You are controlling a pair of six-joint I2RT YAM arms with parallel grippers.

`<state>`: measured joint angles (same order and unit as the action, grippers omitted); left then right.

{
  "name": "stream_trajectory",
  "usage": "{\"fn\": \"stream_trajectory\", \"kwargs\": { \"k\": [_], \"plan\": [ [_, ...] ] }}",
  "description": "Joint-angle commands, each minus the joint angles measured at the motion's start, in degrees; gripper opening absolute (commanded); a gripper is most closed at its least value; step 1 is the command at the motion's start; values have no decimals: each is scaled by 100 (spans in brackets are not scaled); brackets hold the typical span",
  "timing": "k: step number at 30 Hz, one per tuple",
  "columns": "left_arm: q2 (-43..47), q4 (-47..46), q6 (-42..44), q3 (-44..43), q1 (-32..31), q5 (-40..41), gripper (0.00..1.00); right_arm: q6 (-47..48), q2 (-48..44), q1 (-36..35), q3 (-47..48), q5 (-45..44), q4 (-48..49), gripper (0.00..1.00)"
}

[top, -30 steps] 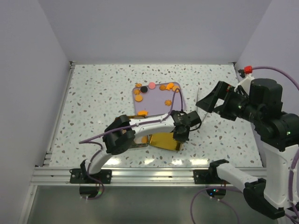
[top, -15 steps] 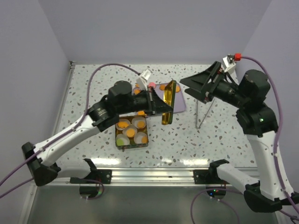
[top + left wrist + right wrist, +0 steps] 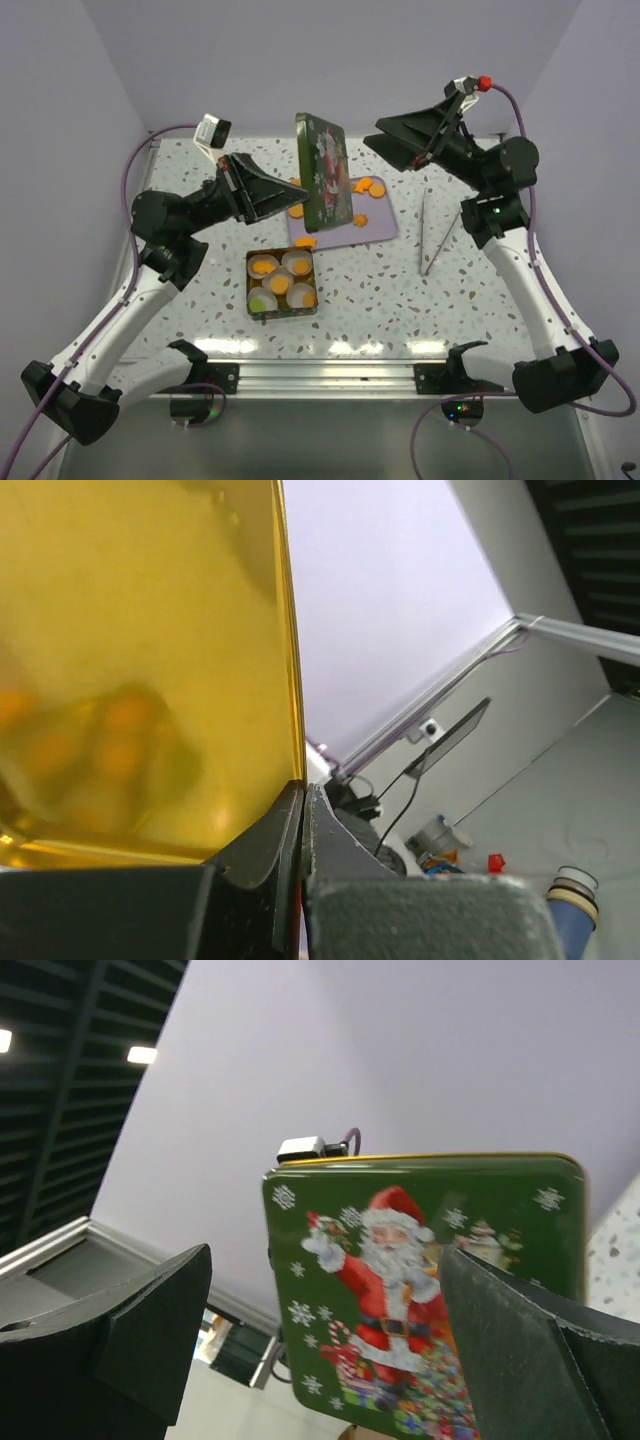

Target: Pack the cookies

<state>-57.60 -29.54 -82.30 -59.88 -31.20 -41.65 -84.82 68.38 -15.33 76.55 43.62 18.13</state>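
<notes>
Orange cookies point(image 3: 366, 186) lie on a purple mat point(image 3: 377, 226), low between both raised grippers. More are packed in an open tin point(image 3: 249, 284) under the left gripper point(image 3: 291, 196), whose fingers are clamped on an upright green Santa tin lid point(image 3: 323, 172). The right gripper point(image 3: 398, 140), facing the lid, is spread wide and holds nothing.

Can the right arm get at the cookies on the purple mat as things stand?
Probably yes. The right gripper is open, raised near the mat; the lid in the left gripper stands over the mat's left side, leaving right-edge cookies exposed.
</notes>
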Motion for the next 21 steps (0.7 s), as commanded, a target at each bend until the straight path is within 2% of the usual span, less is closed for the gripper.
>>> {"fn": "stream_trajectory", "kwargs": {
  "k": [1, 3, 5, 10, 14, 21],
  "plan": [
    [-14, -1457, -787, -524, 298, -151, 0, -982, 412, 30, -578, 69, 2042, 98],
    [-58, -1642, -883, -691, 386, 16, 0, -1448, 746, 22, -729, -19, 3215, 96],
    [-154, -1669, -867, -928, 395, 86, 0, -1906, 1035, 22, -712, -29, 3861, 95],
    [-401, -1520, -629, -1298, 396, 104, 0, -2109, 1353, 13, -519, 86, 4171, 93],
    [-471, -1520, -524, -1246, 396, 227, 0, -2627, 1625, -5, -370, 50, 4971, 85],
    [-909, -1625, -497, -1544, 395, 183, 0, -2190, 1547, -154, 44, 516, 4349, 81]
  ]
}}
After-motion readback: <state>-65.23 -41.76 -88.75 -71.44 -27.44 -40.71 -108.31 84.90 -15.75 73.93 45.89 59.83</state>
